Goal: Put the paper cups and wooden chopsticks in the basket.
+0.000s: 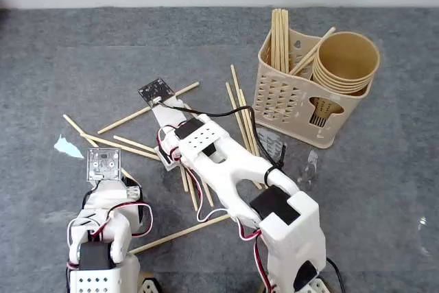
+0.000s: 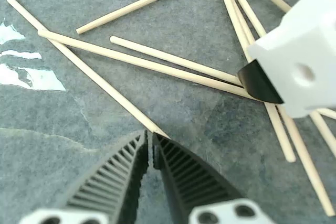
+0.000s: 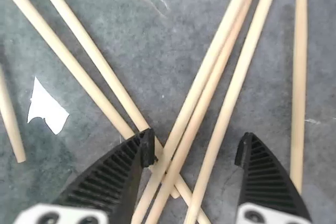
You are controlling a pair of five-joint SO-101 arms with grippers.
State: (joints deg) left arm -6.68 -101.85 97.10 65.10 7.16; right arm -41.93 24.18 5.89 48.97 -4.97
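**Q:** Where do the task's things lie?

**A:** The beige perforated plastic basket (image 1: 285, 97) stands upright toward the far right of the grey table cover (image 1: 68, 53). A nested stack of tan paper cups (image 1: 346, 60) sits in its right compartment. A bundle of pale wooden chopsticks (image 1: 280, 32) stands in its left compartment, with one stick leaning across toward the cups. Loose chopsticks (image 1: 123, 120) lie scattered and crossed on the cover, between the basket and the two arms.

**Q:** How do the grippers stand?

**A:** The right arm (image 1: 226, 162) stretches from the near edge out over the scatter. The right gripper (image 3: 197, 135) is spread wide, low over the cover. It straddles a close pair of sticks (image 3: 205, 87) that cross two others. The left arm (image 1: 103, 231) is folded at the near left. The left gripper (image 2: 151, 135) has its jaws drawn together to a thin slit. One long stick (image 2: 84, 66) ends right at its fingertips; whether that end is pinched cannot be told.

**Q:** What else lies on the cover?

**A:** A pale blue scrap (image 1: 67, 147), beside the left arm's wrist.
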